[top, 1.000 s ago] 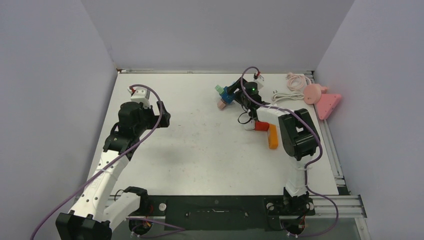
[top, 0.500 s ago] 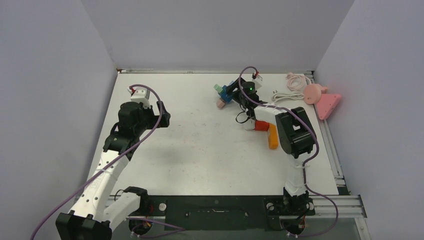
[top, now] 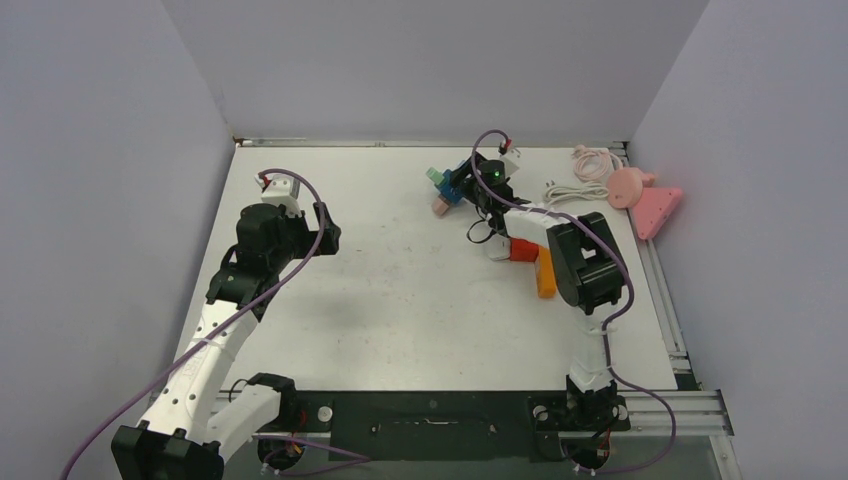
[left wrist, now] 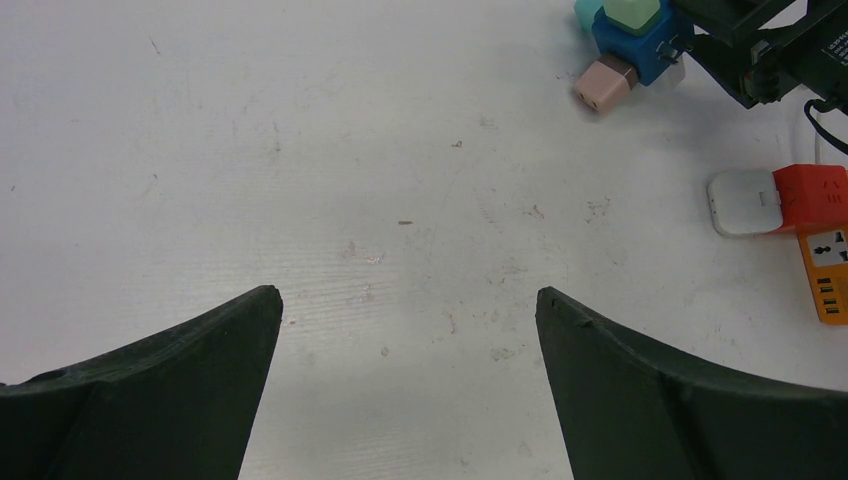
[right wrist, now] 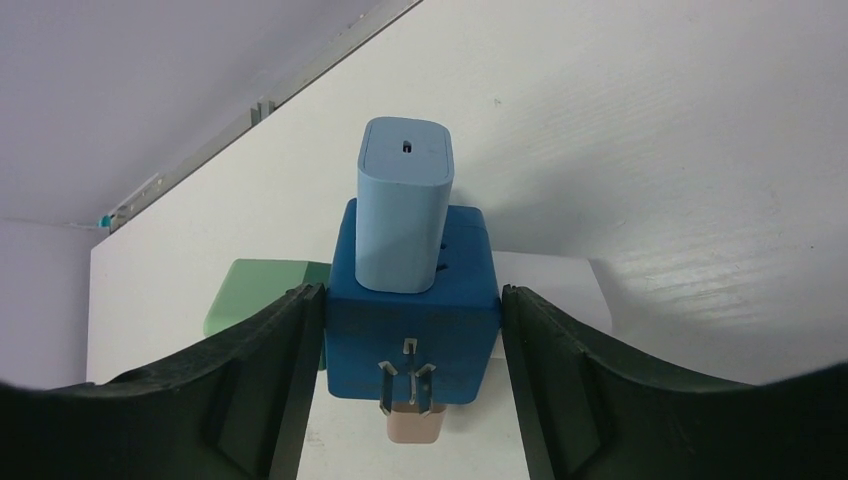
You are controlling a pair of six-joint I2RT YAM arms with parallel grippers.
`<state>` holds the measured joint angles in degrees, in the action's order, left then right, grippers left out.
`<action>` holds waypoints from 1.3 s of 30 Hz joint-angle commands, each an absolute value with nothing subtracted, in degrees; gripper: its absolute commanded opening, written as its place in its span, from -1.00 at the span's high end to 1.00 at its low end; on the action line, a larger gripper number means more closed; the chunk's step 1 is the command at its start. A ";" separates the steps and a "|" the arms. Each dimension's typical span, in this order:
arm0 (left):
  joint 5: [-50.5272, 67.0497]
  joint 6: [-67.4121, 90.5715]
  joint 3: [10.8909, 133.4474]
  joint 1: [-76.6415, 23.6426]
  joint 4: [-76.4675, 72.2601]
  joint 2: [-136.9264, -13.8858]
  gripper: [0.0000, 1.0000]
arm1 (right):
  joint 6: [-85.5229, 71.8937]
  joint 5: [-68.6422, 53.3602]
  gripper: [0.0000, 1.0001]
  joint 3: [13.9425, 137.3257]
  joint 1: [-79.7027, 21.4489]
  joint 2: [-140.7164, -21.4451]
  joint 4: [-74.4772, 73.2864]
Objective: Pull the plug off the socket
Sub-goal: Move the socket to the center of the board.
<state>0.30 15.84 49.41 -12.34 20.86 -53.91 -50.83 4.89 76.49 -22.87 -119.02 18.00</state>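
Note:
A blue cube socket (right wrist: 410, 310) carries a light-blue plug (right wrist: 403, 205) on top, a green plug (right wrist: 260, 295) on its left and a pink plug (right wrist: 415, 428) below. Its own metal prongs face the camera. My right gripper (right wrist: 412, 295) is shut on the cube's two sides. In the top view the cube (top: 458, 186) is at the table's far middle, with the right gripper (top: 470, 185) just to the right of it. My left gripper (top: 325, 235) is open and empty over the left of the table; its wrist view shows the cube (left wrist: 640, 45) far off to the right.
An orange power strip (top: 545, 272) joined to a red block (top: 523, 251) with a white plug (top: 499, 250) lies near the right arm. A white coiled cable (top: 575, 188) and pink items (top: 640, 195) sit at the far right edge.
My right gripper has shifted slightly left and farther away with the blue cube and its plugs. The left arm has not moved.

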 commanded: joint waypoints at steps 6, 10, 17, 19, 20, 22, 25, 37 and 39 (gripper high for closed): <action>0.48 15.21 50.10 -12.66 19.47 -53.59 -0.92 | -49.47 2.75 0.38 77.78 -23.46 -119.49 20.91; 0.44 15.28 50.05 -12.65 19.51 -53.78 -0.92 | -49.53 1.41 0.88 75.64 -23.47 -116.42 22.50; 3.65 15.55 49.75 -12.94 18.22 -54.18 -0.92 | -45.01 -4.53 0.89 69.38 -24.27 -107.71 22.51; 5.91 15.56 49.51 -13.45 17.50 -54.51 -0.92 | -43.10 -6.23 0.89 65.27 -24.65 -104.33 22.40; 7.20 15.51 49.33 -13.82 17.01 -54.68 -0.92 | -42.12 -7.03 0.89 63.39 -24.78 -102.36 22.50; 9.68 15.43 48.86 -15.03 15.79 -54.88 -0.92 | -39.90 -8.09 0.89 59.11 -25.33 -97.73 22.52; 13.02 13.79 48.11 -19.07 13.86 -55.57 -0.92 | -35.38 -9.45 0.89 54.46 -26.55 -92.08 20.85; 27.22 20.21 49.03 -29.40 2.90 -71.03 -0.92 | -25.23 -14.94 0.89 41.85 -29.64 -80.82 23.17; 29.20 21.84 50.93 -29.51 1.26 -75.25 -0.92 | -24.61 -12.94 0.89 40.41 -30.38 -80.01 23.34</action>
